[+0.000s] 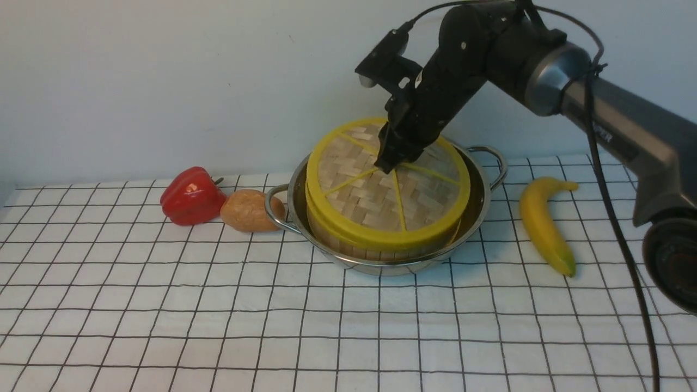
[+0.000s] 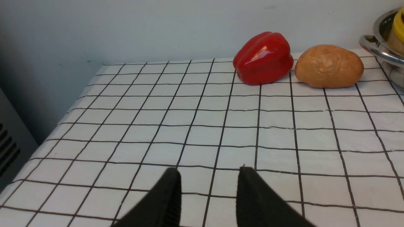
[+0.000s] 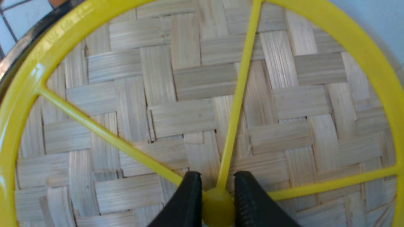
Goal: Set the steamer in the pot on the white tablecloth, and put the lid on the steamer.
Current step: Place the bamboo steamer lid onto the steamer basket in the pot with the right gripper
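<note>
The pot (image 1: 475, 209) is stood on the white tablecloth (image 1: 218, 305) with the steamer (image 1: 348, 245) seated inside it, and the lid (image 1: 370, 201) is laid over the steamer. Above the pot's middle, the lid's central knob is pinched by the right gripper (image 1: 387, 165). The left gripper (image 2: 210, 171) is held parted and empty over the cloth, well off to the pot's left.
</note>
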